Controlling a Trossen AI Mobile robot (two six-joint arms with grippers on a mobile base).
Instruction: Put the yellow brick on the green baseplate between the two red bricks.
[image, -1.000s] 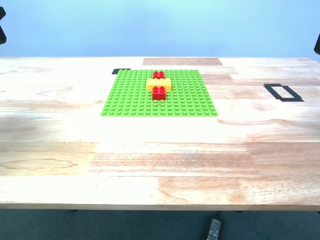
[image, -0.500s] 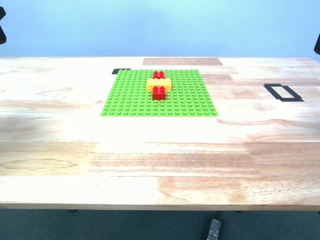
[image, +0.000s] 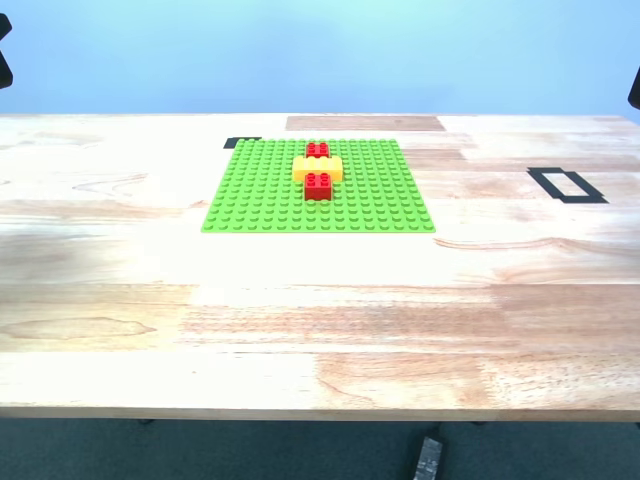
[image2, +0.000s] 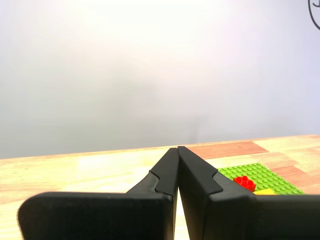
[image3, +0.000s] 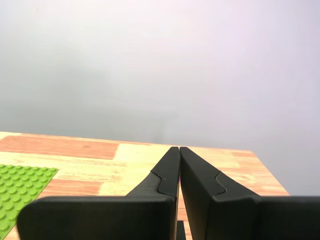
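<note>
- Two red bricks (image: 318, 168) flank our yellow brick (image: 318, 167) on the baseplate (image: 260, 190).
- Black tape (image: 566, 185) lies apart on the tabletop (image: 320, 320).
- Our first pincer (image2: 177, 148) and second pincer (image3: 179, 148) are pressed together, empty.

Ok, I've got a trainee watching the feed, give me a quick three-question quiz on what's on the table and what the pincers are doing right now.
1. True or false: the yellow brick sits on the green baseplate between the two red bricks.
2. Multiple choice: my first gripper and my second gripper are A) both shut and empty, B) both open, C) one holding a brick.
3. Fill in: in the exterior view, the black tape rectangle lies toward the view's ____ of the baseplate.

Key: 1 true. 2 A, each pincer's fingertips meet with nothing between them. 3 right.
</note>
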